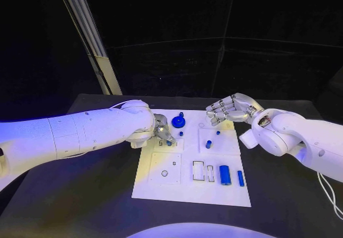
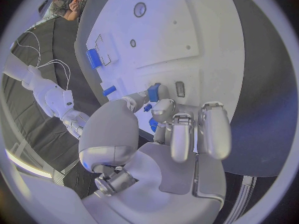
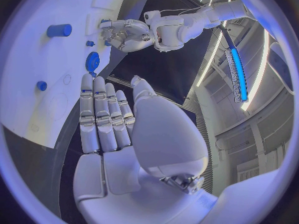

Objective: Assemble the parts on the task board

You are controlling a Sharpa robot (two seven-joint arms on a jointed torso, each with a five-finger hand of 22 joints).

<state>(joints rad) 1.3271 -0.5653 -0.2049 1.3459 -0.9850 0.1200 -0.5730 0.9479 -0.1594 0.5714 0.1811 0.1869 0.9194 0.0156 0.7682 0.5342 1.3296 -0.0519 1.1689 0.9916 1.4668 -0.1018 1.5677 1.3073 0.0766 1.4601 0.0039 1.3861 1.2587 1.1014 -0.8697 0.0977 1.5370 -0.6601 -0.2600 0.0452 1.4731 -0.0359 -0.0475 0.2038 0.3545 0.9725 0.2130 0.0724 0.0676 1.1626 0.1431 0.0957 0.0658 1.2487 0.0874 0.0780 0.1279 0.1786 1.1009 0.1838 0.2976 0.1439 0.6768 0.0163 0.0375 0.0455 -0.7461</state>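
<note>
- I see the task board [image 1: 187, 191] lying flat mid-table, its long sides running away from me; bare black table [image 1: 93, 198] shows along both long sides and the near edge.
- On the board's near half a large blue cylinder [image 1: 224, 174] and a slimmer blue bar [image 1: 240, 178] lie side by side close to the right edge, apart from each other. Two framed slots [image 1: 199, 170] sit just left of them.
- Toward the far edge a blue gear-shaped part [image 1: 178, 121] stands on the board, with a small blue peg [image 1: 208, 144] standing nearer to me in the right-hand panel.
- My left hand [image 1: 158, 132] is over the board's upper-left panel, the arm coming in across the left edge. In the left wrist view the fingers [image 2: 181, 134] curl down toward the board and the thumb and a fingertip are above a small blue part [image 2: 154, 91], which sits right at the board surface beside a small rectangular recess [image 2: 180, 88].
- My right hand [image 1: 230, 110] is at the board's far right corner, above the surface and well apart from the left hand. In the right wrist view its fingers [image 3: 102, 117] lie straight and pressed side by side, thumb alongside, holding nothing; the board's far edge passes below the fingertips.
- Open room remains between the two hands over the board's centre and across the whole near half.
</note>
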